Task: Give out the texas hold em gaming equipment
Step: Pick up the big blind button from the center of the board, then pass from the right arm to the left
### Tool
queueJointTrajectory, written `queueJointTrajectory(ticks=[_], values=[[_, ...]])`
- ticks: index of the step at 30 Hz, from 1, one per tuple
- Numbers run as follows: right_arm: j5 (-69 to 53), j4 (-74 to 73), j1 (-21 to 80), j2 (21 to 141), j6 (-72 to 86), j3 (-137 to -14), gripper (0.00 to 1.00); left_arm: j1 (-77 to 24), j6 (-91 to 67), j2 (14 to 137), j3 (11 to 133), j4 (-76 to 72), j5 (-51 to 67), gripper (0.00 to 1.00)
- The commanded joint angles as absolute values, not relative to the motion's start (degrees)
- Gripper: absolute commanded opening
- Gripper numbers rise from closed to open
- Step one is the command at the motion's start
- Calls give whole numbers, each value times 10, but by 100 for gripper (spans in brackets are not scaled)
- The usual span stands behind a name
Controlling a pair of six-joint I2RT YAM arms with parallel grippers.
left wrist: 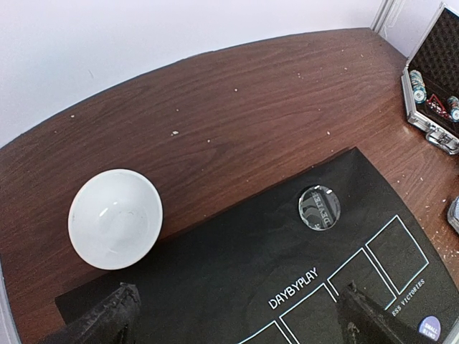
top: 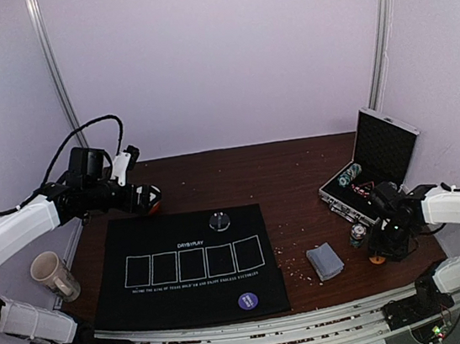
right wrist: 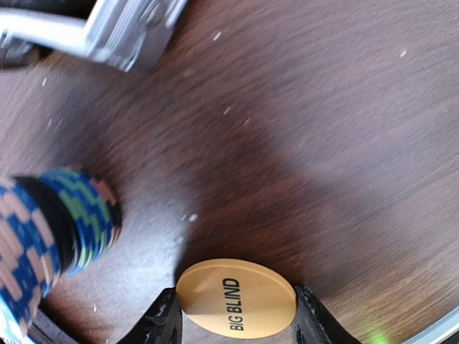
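My right gripper (right wrist: 237,326) is shut on an orange "BIG BLIND" chip (right wrist: 237,297), gripped by its edges low over the wood table; it also shows in the top view (top: 378,258). A stack of multicoloured chips (right wrist: 43,229) stands just left of it. A grey-blue deck of cards (top: 325,261) lies on the table right of the black mat (top: 138,243). On the mat are a clear round disc (top: 219,221) and a purple-blue chip (top: 248,302). My left gripper (left wrist: 237,330) is open and empty above the mat's far left, near the bowl (left wrist: 115,218).
An open metal case (top: 373,166) with more chips stands at the back right. The red-and-white bowl (top: 153,201) sits at the mat's far left corner. A beige mug (top: 54,276) stands left of the mat. Crumbs are scattered over the wood.
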State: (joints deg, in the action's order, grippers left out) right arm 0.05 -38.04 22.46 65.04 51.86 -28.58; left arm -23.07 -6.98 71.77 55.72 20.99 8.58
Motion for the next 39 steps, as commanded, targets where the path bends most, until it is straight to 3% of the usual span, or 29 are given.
queueJointTrajectory(ticks=[1, 21, 30, 34, 39], values=[[-50, -423, 250, 646, 550, -270, 39, -230, -63, 715, 573, 186, 89, 98], [-76, -521, 334, 597, 582, -369, 39, -230, -66, 715, 575, 187, 99, 98], [-95, -444, 464, 572, 586, -447, 34, -230, -72, 717, 583, 187, 132, 98], [-96, -358, 531, 611, 564, -472, 33, -231, -76, 717, 586, 185, 189, 97], [-4, -314, 587, 734, 431, -597, 33, -252, -83, 719, 587, 174, 305, 90]])
